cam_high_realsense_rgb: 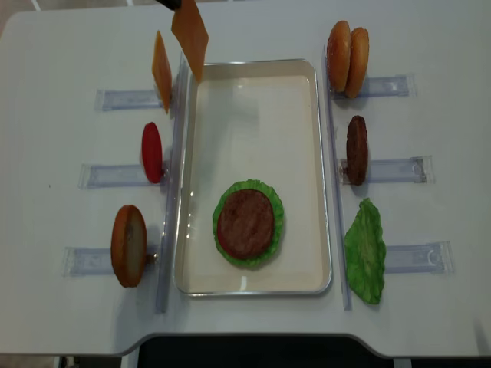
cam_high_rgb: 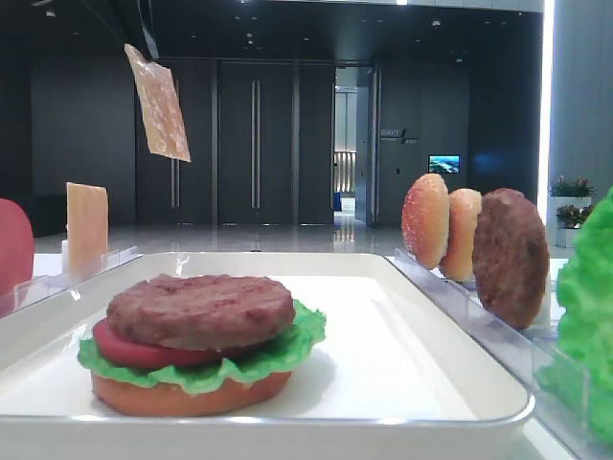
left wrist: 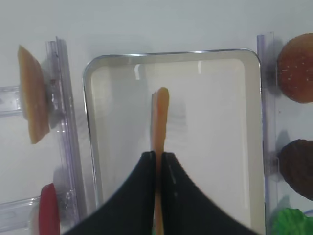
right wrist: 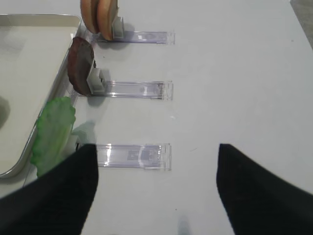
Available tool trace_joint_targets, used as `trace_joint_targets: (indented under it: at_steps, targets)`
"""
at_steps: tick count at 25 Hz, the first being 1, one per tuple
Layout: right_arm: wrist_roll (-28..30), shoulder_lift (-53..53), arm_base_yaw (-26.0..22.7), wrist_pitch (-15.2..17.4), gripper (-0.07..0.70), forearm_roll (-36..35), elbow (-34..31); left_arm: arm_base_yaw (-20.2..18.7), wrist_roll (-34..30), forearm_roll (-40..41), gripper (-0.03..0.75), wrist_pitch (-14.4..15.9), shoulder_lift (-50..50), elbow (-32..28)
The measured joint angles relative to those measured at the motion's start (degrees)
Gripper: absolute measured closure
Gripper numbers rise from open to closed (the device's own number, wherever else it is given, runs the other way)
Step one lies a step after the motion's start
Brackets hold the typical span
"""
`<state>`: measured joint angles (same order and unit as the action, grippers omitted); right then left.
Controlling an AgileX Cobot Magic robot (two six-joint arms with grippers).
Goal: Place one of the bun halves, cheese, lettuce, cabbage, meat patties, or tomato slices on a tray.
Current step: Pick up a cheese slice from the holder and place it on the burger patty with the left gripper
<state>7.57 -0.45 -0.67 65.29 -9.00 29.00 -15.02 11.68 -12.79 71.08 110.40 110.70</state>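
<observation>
Left gripper: jaws clamped on a cheese slice, hanging edge-down in the air above the tray's far end. 
Right gripper: jaws spread wide, nothing between them, over bare table beside a clear rack. 
Tray: stack of bun bottom, lettuce, tomato, patty. 
Left racks: second cheese, tomato slice, bun half. 
Right racks: two bun halves, patty, lettuce leaf.
</observation>
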Motion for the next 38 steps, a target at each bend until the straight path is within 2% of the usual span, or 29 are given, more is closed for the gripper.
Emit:
trace_joint_targets:
  at_steps: [23, 29, 38]
  targets:
    - [0.0, 0.0, 0.0, 0.0, 0.145, 0.0, 0.0, -0.4, -11.4, -11.4, 0.705, -0.1, -5.6, -14.4]
    - [0.0, 0.0, 0.0, 0.0, 0.145, 0.0, 0.0, -4.5, -12.2, -11.7, 0.705, -0.1, -6.2, -15.2]
    - [0.0, 0.0, 0.0, 0.0, 0.145, 0.0, 0.0, -11.7, -12.3, -11.8, 0.705, -2.2, -6.2, -15.2]
